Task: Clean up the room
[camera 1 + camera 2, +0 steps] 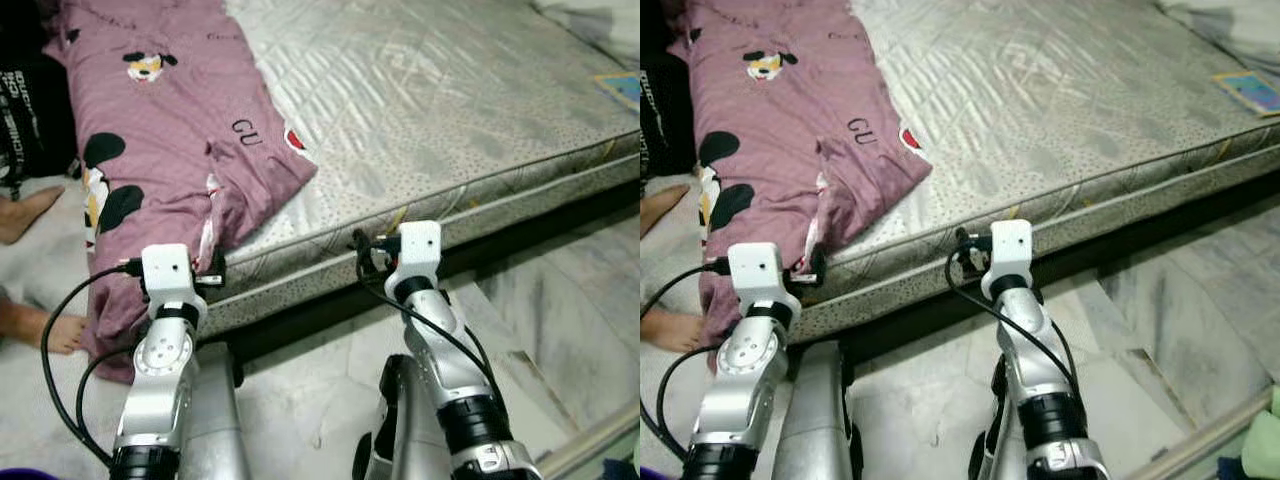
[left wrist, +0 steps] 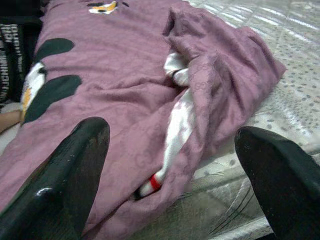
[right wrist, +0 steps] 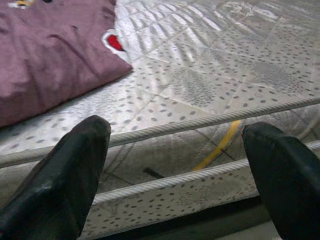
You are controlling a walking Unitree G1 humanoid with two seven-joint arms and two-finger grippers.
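Note:
A purple cloth (image 1: pixel 170 110) printed with cartoon mice lies along the left side of the grey mattress (image 1: pixel 430 110) and hangs over its front edge toward the floor. My left gripper (image 2: pixel 171 131) is open right in front of the hanging fold, where a white and red lining (image 2: pixel 175 125) shows; nothing is between its fingers. My right gripper (image 3: pixel 176 125) is open too, level with the mattress's piped front edge (image 3: pixel 200 122), to the right of the cloth. Both silver arms (image 1: pixel 165 340) reach forward from below.
A person's bare feet (image 1: pixel 30 212) rest on the floor at the far left, beside a black bag (image 1: pixel 20 110). A colourful flat item (image 1: pixel 622 88) and white bedding (image 1: pixel 590 15) lie at the mattress's far right. Marble floor (image 1: pixel 560 300) runs along the bed.

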